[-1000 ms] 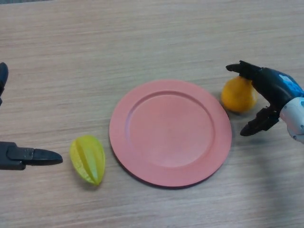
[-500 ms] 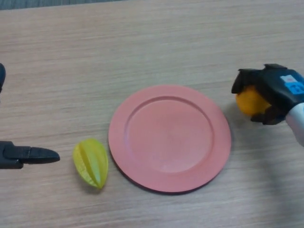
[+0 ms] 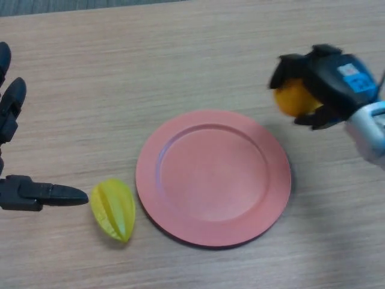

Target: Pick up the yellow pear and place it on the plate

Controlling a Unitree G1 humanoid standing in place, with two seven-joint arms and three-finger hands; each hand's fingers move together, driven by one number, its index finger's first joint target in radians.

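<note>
Pear in hand, carry to the plate under way

The pear [image 3: 293, 98] sits in the right hand [image 3: 322, 81], whose fingers and thumb are curled round it, and it looks lifted off the tabletop [image 3: 180, 54], beyond the plate [image 3: 213, 176] on its right side. The step in hand appears to be the carry; the next move calls for bringing the pear over the plate's middle, lowering it and loosening the hand. The left hand [image 3: 18, 186] lies idle at the left edge, fingers straight, its tip just beside a yellow star fruit [image 3: 112, 209], near the plate's left rim. The tabletop is light wood grain; a dark strip shows past its far edge.
</note>
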